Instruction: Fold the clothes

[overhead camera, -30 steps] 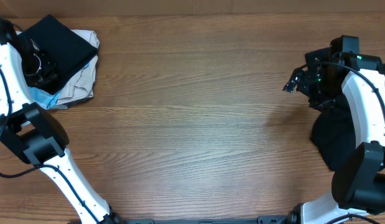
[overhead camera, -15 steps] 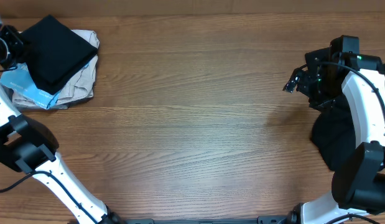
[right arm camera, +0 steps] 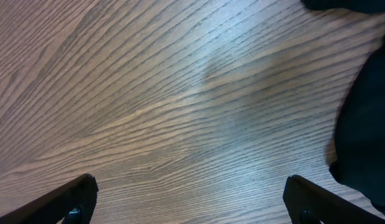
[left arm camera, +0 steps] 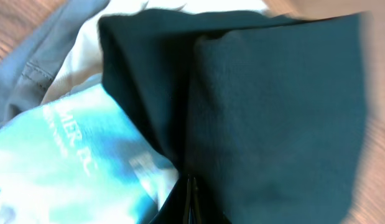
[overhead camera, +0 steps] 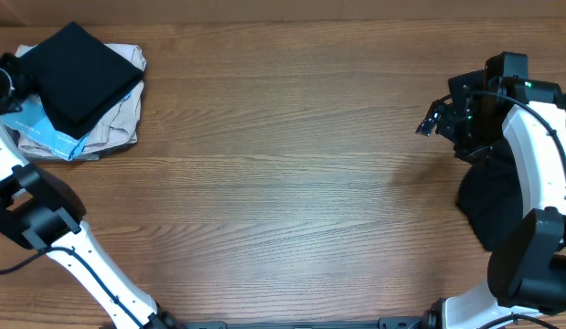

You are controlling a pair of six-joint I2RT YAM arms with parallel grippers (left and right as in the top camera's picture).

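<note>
Folded black garment (overhead camera: 81,64) lies upper left, on top of a beige garment (overhead camera: 118,123) and a light blue printed garment (overhead camera: 45,137). Left gripper (left arm camera: 191,198) sits at its edge, fingers pressed together. Right gripper (right arm camera: 189,190) is spread wide over the bare wooden table (overhead camera: 283,183). Crumpled black garment (overhead camera: 488,206) lies at the right edge.

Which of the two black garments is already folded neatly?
The black garment at the far-left corner, a flat square atop lighter clothes. The other black garment, by the right arm, lies crumpled.

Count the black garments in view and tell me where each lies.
2. A folded garment tops the pile at far left; a crumpled garment lies at far right. Others may be hidden under either.
</note>
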